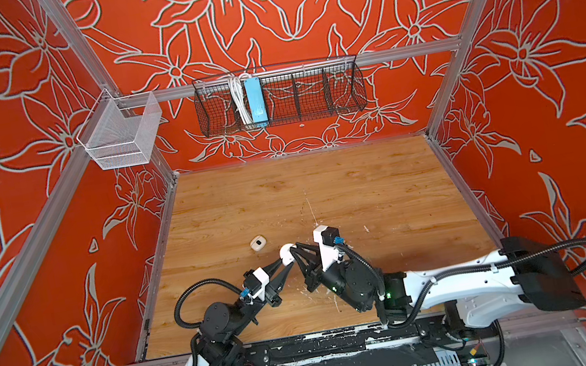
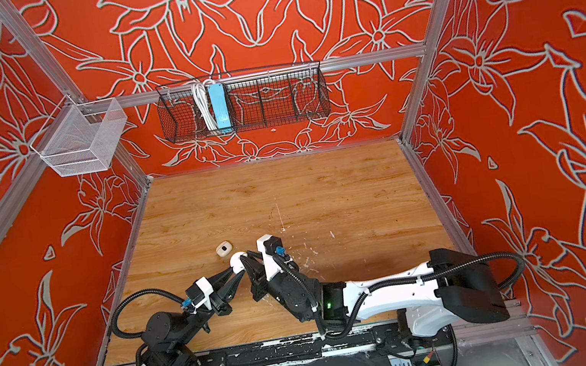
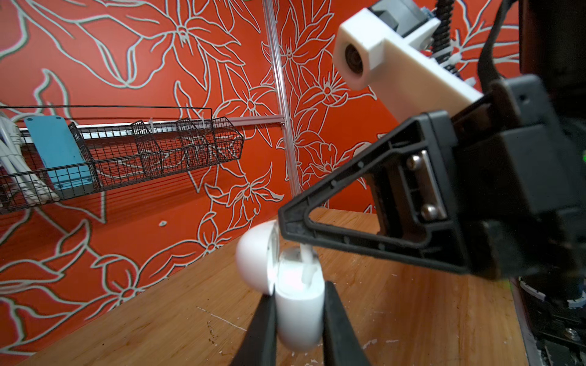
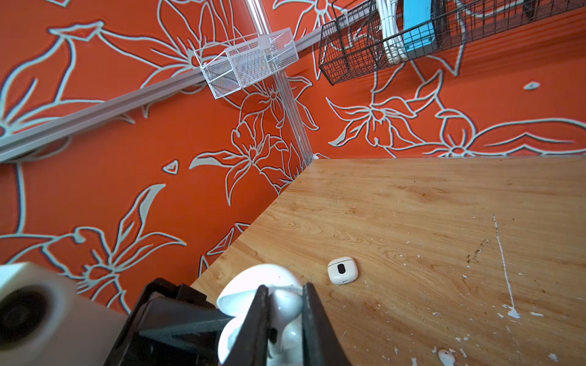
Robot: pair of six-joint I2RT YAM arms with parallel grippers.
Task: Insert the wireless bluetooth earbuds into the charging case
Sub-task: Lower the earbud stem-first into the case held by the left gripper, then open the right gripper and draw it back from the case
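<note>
Cases x2: open case [image 3: 255, 260] clamped in L tool [image 3: 298, 317]; spare case [image 4: 342, 270] on desk [image 4: 444, 206]. Earbuds x2: held earbud [image 3: 306, 256] pinched by R tool [image 4: 284, 293] (at case mouth); loose earbud [image 4: 446, 355].

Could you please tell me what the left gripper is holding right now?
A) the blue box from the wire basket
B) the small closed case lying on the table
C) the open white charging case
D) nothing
C: in the left wrist view the left gripper is clamped around the body of the open charging case.
</note>
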